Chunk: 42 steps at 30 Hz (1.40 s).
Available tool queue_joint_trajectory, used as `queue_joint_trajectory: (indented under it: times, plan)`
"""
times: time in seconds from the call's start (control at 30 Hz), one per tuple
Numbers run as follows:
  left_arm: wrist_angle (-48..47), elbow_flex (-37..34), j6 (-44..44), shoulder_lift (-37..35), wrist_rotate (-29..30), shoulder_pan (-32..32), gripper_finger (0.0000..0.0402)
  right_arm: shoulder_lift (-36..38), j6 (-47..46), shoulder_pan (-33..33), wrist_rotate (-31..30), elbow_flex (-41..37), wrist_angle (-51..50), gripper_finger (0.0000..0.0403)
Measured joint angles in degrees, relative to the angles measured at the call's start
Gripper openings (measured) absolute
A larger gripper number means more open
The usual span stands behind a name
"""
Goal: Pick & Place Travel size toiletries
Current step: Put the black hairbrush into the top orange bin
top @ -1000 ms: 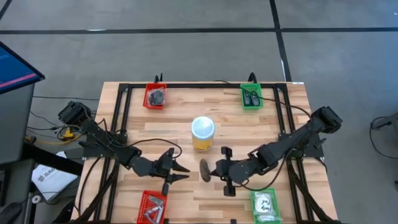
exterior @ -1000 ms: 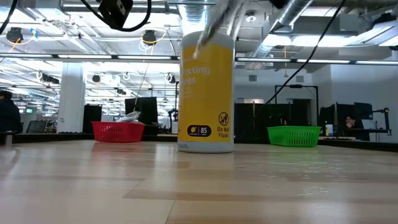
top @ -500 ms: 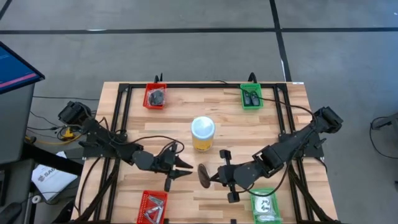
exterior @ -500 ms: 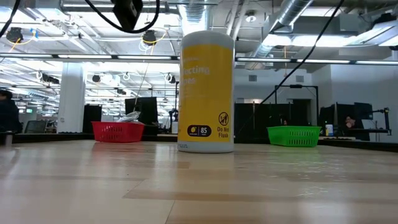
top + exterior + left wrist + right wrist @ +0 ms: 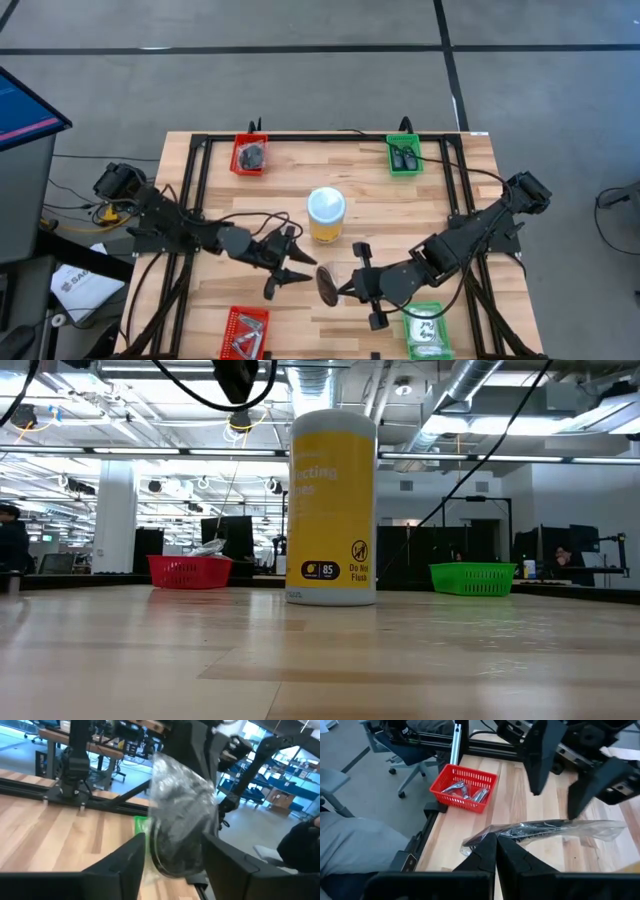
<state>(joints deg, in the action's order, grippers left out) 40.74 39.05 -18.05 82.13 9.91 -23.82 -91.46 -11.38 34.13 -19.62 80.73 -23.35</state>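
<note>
A pale wooden-plank bench [image 5: 400, 215] with a black frame stands on a grey floor. Low across it, the room behind shows desks, monitors and pipes under the ceiling.

Closest to the right end effector [image 5: 342, 287] is the task's thing: a clear plastic packet with a dark round item inside [image 5: 327, 284], pinched at one edge between its pressed-together fingers and held over the near middle of the bench. In the right wrist view the packet [image 5: 545, 831] stretches away from the fingertips, crinkled and level.

Just beyond the packet, facing it, is the left end effector [image 5: 298, 272], fingers spread. A second ago it sat slightly lower; it has since risen and opened wider, its open tips still a little short of the packet. Its own wrist view shows the packet [image 5: 182, 827] hanging just ahead, between the two dark fingers [image 5: 122, 865]. The right arm has meanwhile drawn slightly toward the near edge. That reads as a hand-over being set up: the left arm looks ready to close on the free end, though no grip is made yet.

Farther out, a red mesh basket with silvery bits [image 5: 245, 333] lies near the left arm, and a green mesh basket with white-printed packets [image 5: 428, 330] is beside the right arm. Behind both stands a tall yellow canister with a pale lid [image 5: 326, 215]. At the far edge sit a red basket of dark pieces [image 5: 249, 155] and a green basket of small dark bottles [image 5: 404, 156].
</note>
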Motion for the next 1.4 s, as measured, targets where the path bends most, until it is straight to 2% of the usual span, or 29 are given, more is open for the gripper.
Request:
queue_joint_trajectory:
  times: [0.33, 0.47, 0.73, 1.03, 1.23, 1.4]
  plan:
    - [0.9, 0.0, 0.0, 0.0, -3.9, 4.5, 0.0214, 0.0, 0.8, 0.0, 0.1, 0.0, -0.2, 0.0]
    - [2.4, 0.0, 0.0, 0.0, -7.1, 5.1, 0.0214, 0.0, 1.6, 0.0, 0.1, 0.0, 0.3, 0.0]
    - [3.4, 0.0, 0.1, 0.0, -9.1, 5.2, 0.021, 0.0, 5.8, -1.4, 0.1, 0.0, 3.1, 0.0]
    - [3.7, 0.0, 1.5, 0.0, -11.9, 5.1, 0.0209, 0.0, 7.5, -4.5, 0.0, 2.2, 1.8, 0.0]
    - [4.0, 0.0, 1.6, 0.0, -13.0, 5.1, 0.0183, 0.0, 7.0, -5.8, 0.0, 2.7, -0.1, 0.0]
    - [4.1, 0.0, 1.6, 0.0, -13.0, 5.1, 0.0115, 0.0, 6.9, -5.8, 0.0, 2.7, -1.3, 0.0]
